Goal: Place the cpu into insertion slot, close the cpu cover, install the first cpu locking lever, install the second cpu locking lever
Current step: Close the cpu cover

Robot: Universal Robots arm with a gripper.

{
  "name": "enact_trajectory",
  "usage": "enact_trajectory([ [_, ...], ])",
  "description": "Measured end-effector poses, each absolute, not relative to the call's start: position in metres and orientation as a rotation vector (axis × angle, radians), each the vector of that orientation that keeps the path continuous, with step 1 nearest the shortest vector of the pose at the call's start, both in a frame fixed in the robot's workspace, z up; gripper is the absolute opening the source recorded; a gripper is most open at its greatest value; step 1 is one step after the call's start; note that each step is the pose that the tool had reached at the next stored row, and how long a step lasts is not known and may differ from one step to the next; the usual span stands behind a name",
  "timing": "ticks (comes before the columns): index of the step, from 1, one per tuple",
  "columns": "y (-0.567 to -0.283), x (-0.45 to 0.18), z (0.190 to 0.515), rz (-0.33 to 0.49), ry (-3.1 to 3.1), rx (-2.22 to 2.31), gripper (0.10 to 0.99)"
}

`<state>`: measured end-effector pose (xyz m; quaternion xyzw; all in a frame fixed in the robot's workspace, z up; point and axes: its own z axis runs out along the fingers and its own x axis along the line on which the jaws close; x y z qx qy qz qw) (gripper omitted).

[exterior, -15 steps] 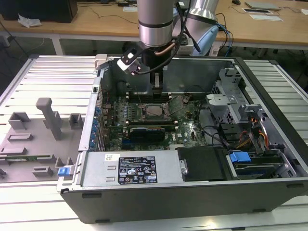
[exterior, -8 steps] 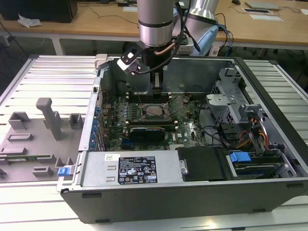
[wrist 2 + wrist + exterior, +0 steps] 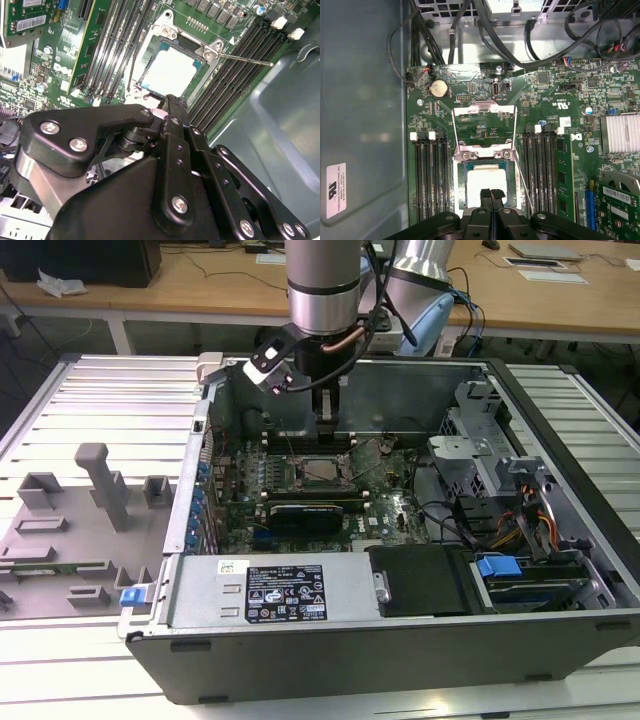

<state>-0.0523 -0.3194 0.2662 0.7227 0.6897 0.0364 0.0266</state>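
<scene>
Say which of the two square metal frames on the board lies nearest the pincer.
The insertion slot holding the pale cpu, right beside the pincer; the cpu cover lies flipped open farther off, green board showing through it.

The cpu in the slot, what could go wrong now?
The shut gripper hangs right at the edge of the cpu; a nudge could tilt it in the insertion slot. The cpu cover is open, so nothing presses the cpu down yet. The thin locking lever juts out beside the memory slots and might snag the gripper.
</scene>
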Motion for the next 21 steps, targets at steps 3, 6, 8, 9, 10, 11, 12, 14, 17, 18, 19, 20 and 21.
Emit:
enact_trajectory([
  [3, -0.319, -0.052, 0.266, 0.112, 2.131, 2.233, 0.106],
  [6, -0.319, -0.050, 0.266, 0.112, 2.131, 2.233, 0.106],
  [8, -0.319, -0.047, 0.266, 0.111, 2.131, 2.233, 0.106],
  [9, -0.319, -0.041, 0.266, 0.111, 2.131, 2.233, 0.106],
  [10, -0.319, -0.037, 0.266, 0.110, 2.131, 2.234, 0.106],
  [11, -0.319, -0.033, 0.266, 0.109, 2.132, 2.234, 0.106],
  [12, -0.319, -0.030, 0.266, 0.109, 2.132, 2.234, 0.106],
  [14, -0.319, -0.026, 0.266, 0.109, 2.132, 2.234, 0.106],
  [17, -0.319, -0.016, 0.266, 0.107, 2.133, 2.235, 0.106],
  [18, -0.319, -0.012, 0.266, 0.106, 2.133, 2.235, 0.106],
  [19, -0.319, -0.011, 0.266, 0.106, 2.133, 2.235, 0.106],
  [20, -0.319, -0.009, 0.266, 0.106, 2.133, 2.235, 0.106],
  [21, -0.319, -0.007, 0.266, 0.105, 2.133, 2.236, 0.106],
])
